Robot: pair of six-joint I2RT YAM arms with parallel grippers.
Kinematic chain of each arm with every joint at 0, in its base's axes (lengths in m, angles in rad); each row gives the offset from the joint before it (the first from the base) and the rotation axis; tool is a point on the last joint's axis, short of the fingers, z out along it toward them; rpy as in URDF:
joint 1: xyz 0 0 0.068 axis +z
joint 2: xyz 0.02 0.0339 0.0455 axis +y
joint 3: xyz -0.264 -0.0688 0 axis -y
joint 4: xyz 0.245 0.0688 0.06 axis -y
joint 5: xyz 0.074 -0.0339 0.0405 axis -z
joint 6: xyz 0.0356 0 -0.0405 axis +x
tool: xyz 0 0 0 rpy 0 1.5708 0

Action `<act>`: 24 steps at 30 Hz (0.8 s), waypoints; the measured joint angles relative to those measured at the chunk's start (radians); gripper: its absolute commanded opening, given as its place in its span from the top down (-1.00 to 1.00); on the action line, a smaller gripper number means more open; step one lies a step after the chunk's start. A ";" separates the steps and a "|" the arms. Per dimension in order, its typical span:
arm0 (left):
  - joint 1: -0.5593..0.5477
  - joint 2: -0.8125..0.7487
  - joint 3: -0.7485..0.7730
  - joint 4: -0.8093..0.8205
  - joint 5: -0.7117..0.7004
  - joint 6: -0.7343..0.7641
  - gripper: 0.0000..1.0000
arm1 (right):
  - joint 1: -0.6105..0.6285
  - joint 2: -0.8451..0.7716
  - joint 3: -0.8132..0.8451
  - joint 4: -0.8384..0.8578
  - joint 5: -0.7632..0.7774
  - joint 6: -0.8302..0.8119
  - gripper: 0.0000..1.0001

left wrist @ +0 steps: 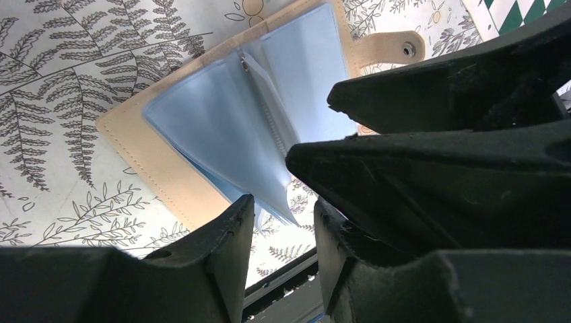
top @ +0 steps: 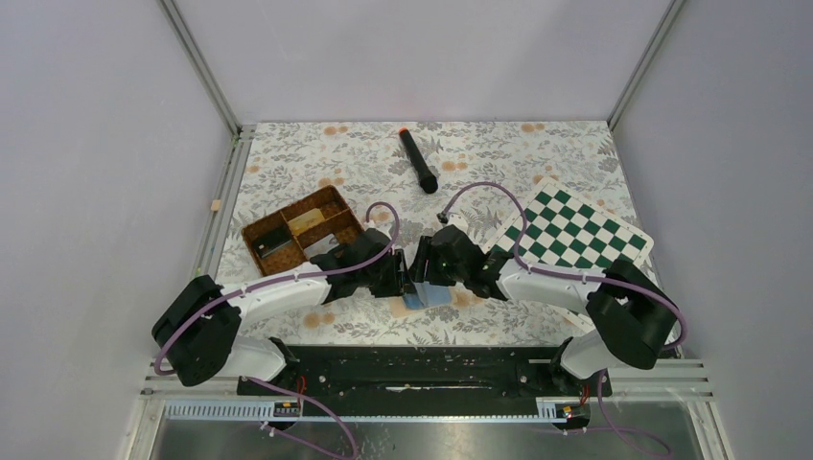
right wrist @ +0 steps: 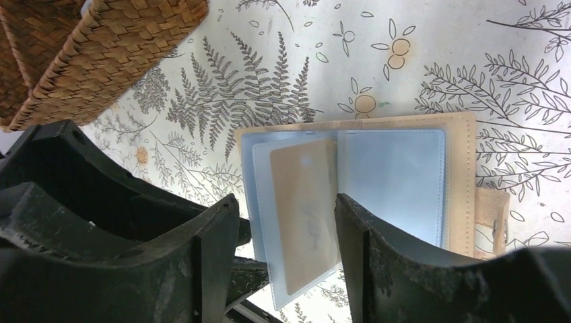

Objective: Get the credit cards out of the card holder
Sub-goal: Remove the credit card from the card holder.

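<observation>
The tan card holder [top: 429, 298] lies open on the floral cloth near the front edge, its pale blue plastic sleeves fanned up. My left gripper [top: 406, 278] is open over its left side; in the left wrist view [left wrist: 283, 205] the sleeves' corner [left wrist: 276, 202] pokes between the jaws. My right gripper [top: 433, 272] is open over the holder [right wrist: 463, 168]. A raised sleeve holding a yellow-gold card [right wrist: 303, 202] stands between its jaws [right wrist: 286, 200], close to the right finger. I cannot tell a light blue card from the blue sleeves.
A brown woven partitioned basket [top: 302, 230] stands left of the grippers, also in the right wrist view [right wrist: 101, 47]. A green-white chequered board [top: 575, 232] lies to the right. A black cylinder with an orange tip [top: 417, 160] lies at the back.
</observation>
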 measured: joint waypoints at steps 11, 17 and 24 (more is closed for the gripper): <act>-0.003 0.000 0.000 0.021 0.000 0.000 0.24 | 0.000 0.014 0.012 -0.075 0.027 -0.029 0.22; -0.003 -0.001 0.000 0.016 -0.010 0.000 0.25 | 0.000 0.014 0.010 -0.089 0.043 -0.035 0.55; -0.005 -0.097 -0.003 -0.108 -0.115 -0.021 0.28 | 0.000 0.011 -0.030 -0.054 0.041 -0.034 0.56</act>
